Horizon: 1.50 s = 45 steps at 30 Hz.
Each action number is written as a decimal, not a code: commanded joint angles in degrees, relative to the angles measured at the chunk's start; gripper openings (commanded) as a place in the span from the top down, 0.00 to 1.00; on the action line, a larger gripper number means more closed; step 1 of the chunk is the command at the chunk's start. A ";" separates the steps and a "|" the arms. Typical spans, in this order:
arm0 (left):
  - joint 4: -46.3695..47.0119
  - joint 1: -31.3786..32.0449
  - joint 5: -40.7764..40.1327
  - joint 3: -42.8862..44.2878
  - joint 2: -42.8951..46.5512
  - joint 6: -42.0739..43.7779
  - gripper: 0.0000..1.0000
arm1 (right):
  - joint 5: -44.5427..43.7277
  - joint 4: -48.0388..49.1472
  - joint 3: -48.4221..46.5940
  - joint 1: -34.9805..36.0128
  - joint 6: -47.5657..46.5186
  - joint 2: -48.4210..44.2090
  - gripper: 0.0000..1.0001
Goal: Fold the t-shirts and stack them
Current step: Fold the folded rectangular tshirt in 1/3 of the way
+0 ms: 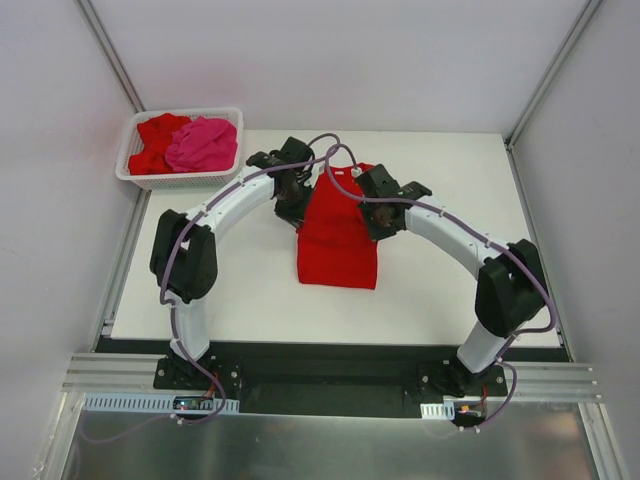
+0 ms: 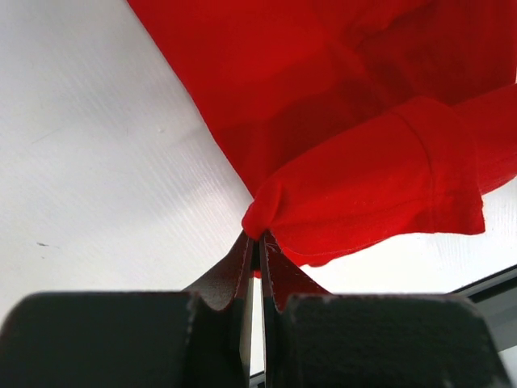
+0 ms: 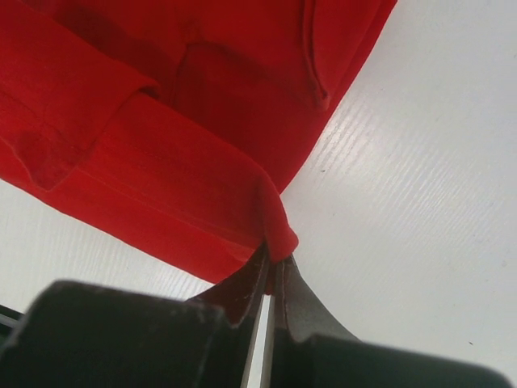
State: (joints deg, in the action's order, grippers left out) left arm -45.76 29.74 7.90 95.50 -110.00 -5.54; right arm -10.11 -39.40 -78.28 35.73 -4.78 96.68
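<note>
One red t-shirt [image 1: 337, 245] lies on the white table [image 1: 450, 290] between the two arms. Its sleeves are turned in, so it forms a narrow strip running from the far side toward the near edge. Two more garments, a second red t-shirt [image 1: 155, 135] and a hot pink t-shirt [image 1: 203, 143], sit crumpled in the white lattice basket [image 1: 130, 172] at the far left corner.

Left gripper [image 2: 258, 238]: jaws pressed tight together on a bunched fold of red cloth at the strip's left edge, about halfway along its length, with the turned-in sleeve just beyond the tips.

Right gripper [image 3: 273, 257]: jaws likewise pinched together, on the folded right edge, about halfway along its length. The near hem rests flat on the table.

Progress, as judged from this arrangement: the lengthwise folds of the first shirt appear done. The crosswise fold, which would bring the far edge toward the near hem, is not yet made. No folded stack is visible on the table, so stacking has not begun. Both shirts in the basket are unfolded, which leaves most of the task ahead.
</note>
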 commanded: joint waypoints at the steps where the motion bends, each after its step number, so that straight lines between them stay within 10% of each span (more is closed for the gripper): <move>1: -1.26 -1.26 0.45 3.28 -1.10 1.32 1.00 | -2.19 -1.03 -3.19 -1.27 -0.76 1.14 0.99; 45: -1.79 -4.60 5.72 8.65 -10.15 0.97 1.00 | 2.64 -0.86 -7.50 -5.75 0.91 9.93 0.99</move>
State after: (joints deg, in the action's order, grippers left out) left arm -45.91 26.13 13.45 101.73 -119.15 -5.34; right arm -6.61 -38.83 -83.37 30.94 -4.49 106.54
